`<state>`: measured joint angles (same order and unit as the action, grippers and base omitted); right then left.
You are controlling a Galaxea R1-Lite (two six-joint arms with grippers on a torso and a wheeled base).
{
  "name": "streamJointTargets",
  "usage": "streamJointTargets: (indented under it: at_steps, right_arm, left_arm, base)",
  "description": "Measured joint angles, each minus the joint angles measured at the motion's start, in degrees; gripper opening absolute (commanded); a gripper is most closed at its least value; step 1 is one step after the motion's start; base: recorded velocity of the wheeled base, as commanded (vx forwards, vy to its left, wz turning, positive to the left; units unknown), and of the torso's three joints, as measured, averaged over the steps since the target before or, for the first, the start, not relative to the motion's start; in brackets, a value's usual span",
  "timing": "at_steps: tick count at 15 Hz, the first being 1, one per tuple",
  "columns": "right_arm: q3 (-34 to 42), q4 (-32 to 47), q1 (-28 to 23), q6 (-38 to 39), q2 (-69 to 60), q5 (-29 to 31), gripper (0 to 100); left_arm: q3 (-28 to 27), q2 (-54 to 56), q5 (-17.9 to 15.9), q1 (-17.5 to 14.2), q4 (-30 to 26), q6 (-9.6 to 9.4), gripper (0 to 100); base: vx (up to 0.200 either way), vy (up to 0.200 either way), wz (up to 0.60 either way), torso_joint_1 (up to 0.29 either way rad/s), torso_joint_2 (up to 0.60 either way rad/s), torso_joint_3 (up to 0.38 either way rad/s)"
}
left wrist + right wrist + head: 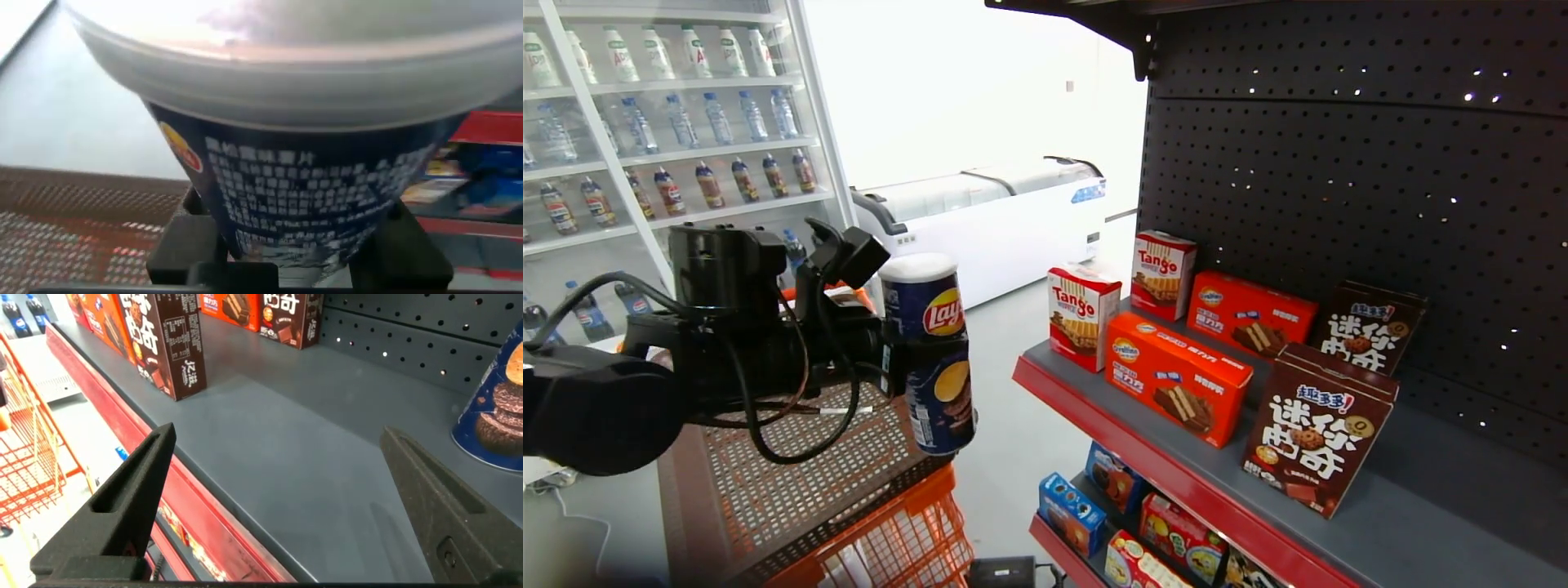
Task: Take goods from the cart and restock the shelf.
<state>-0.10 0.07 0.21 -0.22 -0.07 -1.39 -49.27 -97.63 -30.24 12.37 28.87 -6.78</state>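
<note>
L hand (900, 359) level, clamping chip can (929, 327) (upright) over cart (882, 535)

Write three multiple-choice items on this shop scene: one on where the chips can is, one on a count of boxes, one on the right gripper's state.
1. Where is the chips can?
A. Lying on the floor.
B. In the left gripper, above the cart.
C. Standing among the brown boxes.

2. How many orange boxes stand on the grey shelf in the head view?
A. Two.
B. One.
C. Four.

3. How is the right gripper?
A. Shut on a box.
B. Shut on a can.
C. Open, holding nothing.

Answers:
1 B, the can sits clamped in that gripper over the orange basket.
2 A, one box stands in front and one behind it.
3 C, its jaws stand wide apart over bare shelf.
</note>
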Motion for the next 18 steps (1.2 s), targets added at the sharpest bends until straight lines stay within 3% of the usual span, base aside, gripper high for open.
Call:
streamJointTargets:
  at_steps: [2, 7, 8, 11, 15, 18]
  right_arm:
    - [0.0, 0.0, 0.0, 0.0, 0.0, 0.0, 100]
    - [0.0, 0.0, 0.0, 0.0, 0.0, 0.0, 100]
    - [0.0, 0.0, 0.0, 0.0, 0.0, 0.0, 100]
    - [0.0, 0.0, 0.0, 0.0, 0.0, 0.0, 100]
    - [0.0, 0.0, 0.0, -0.1, 0.0, -0.1, 100]
    - [0.0, 0.0, 0.0, -0.1, 0.0, -0.2, 100]
  left_arm:
    - [2.4, 3.0, -1.8, 0.7, 4.5, 1.30, 0]
    - [5.5, 5.3, -2.4, 3.4, 7.2, 1.26, 0]
    - [5.6, 5.6, -4.3, 4.0, 7.3, 1.23, 0]
    - [6.0, 7.6, -9.2, 4.5, 6.6, 1.15, 0]
    - [6.5, 11.6, -11.7, 4.9, -0.4, 1.06, 0]
    - [7.5, 14.0, -12.4, 7.8, -1.2, 0.99, 0]
  base:
    - [0.000, 0.000, 0.00, 0.000, 0.00, 0.000]
    - [0.000, 0.000, 0.00, 0.000, 0.00, 0.000]
    - [0.000, 0.000, 0.00, 0.000, 0.00, 0.000]
    - [0.000, 0.000, 0.00, 0.000, 0.00, 0.000]
    - [0.000, 0.000, 0.00, 0.000, 0.00, 0.000]
    - [0.000, 0.000, 0.00, 0.000, 0.00, 0.000]
